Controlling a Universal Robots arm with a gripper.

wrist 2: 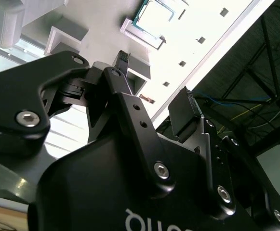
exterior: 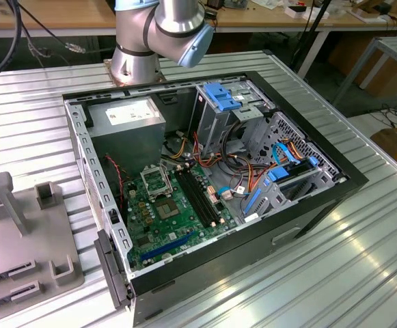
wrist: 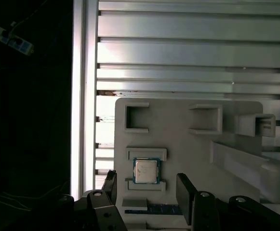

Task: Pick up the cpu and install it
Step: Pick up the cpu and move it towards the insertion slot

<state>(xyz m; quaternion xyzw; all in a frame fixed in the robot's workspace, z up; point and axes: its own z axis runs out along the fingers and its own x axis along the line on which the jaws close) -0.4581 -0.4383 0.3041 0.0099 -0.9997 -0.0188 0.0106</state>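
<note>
The cpu (wrist: 145, 171), a small square chip with a dull grey metal top and a green rim, lies flat between two low brackets on a grey fixture plate (wrist: 188, 149). In the second wrist view the cpu (wrist 2: 154, 17) sits beyond the black fingertips. My gripper (wrist: 148, 188) hovers over the plate, open, with one finger on either side of the chip's line and nothing held. The second wrist view shows the gripper (wrist 2: 153, 86) with its two fingers well apart. In the exterior view, the green motherboard (exterior: 174, 222) with its silver socket frame (exterior: 156, 181) lies inside the open computer case.
The black computer case (exterior: 307, 212) lies on its side on a ribbed metal table (exterior: 362, 273), with drive cages and cables inside. The grey fixture plate (exterior: 20, 232) with upright holders is at the exterior view's left. The arm's base (exterior: 135, 61) stands behind the case.
</note>
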